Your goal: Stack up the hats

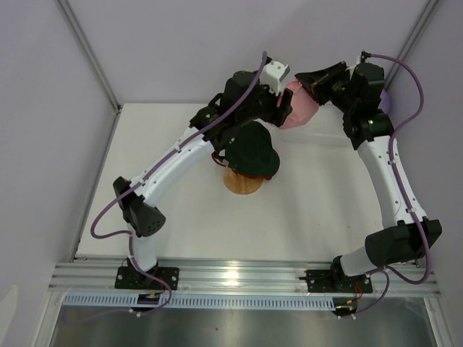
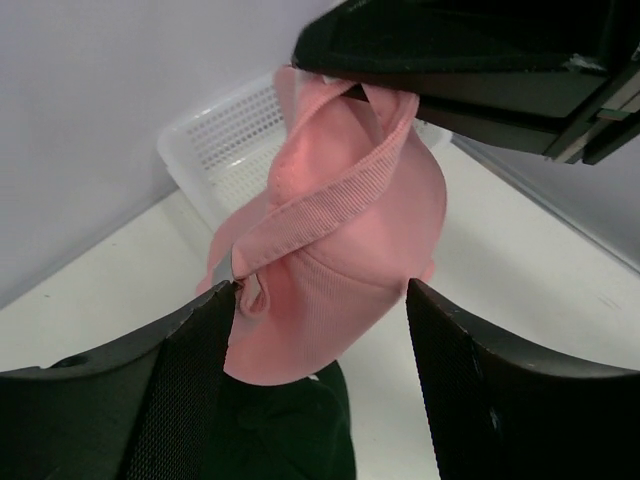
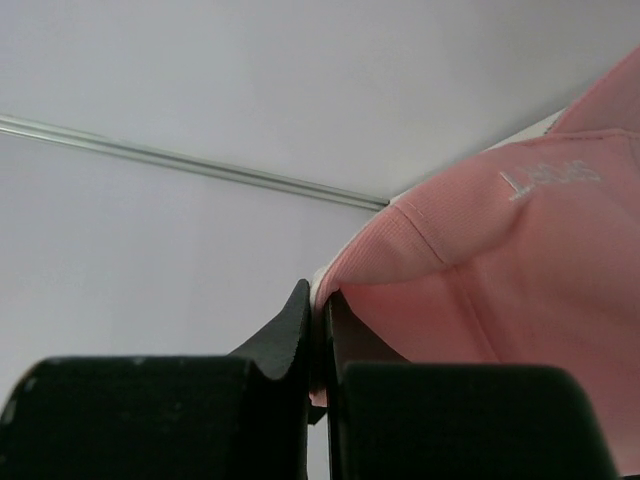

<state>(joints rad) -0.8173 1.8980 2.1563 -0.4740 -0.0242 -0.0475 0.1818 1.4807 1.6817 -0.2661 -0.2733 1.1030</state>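
My right gripper [image 1: 305, 81] [image 3: 322, 300] is shut on the rim of the pink hat [image 1: 300, 108] [image 2: 340, 240] [image 3: 500, 270] and holds it hanging in the air at the back of the table. My left gripper [image 1: 283, 101] [image 2: 320, 295] is open, its fingers [image 2: 190, 350] on either side of the pink hat's lower part; the left one is close to the strap buckle. The black hat [image 1: 249, 148] [image 2: 290, 430] sits on the wooden stand [image 1: 242, 182], below and in front of the pink hat. A red edge [image 1: 215, 157] shows under it. The white hat is out of view.
A white mesh basket [image 2: 225, 150] stands against the back wall behind the pink hat. A lavender patch [image 1: 387, 101] shows behind the right arm. Walls close the table at the back and sides.
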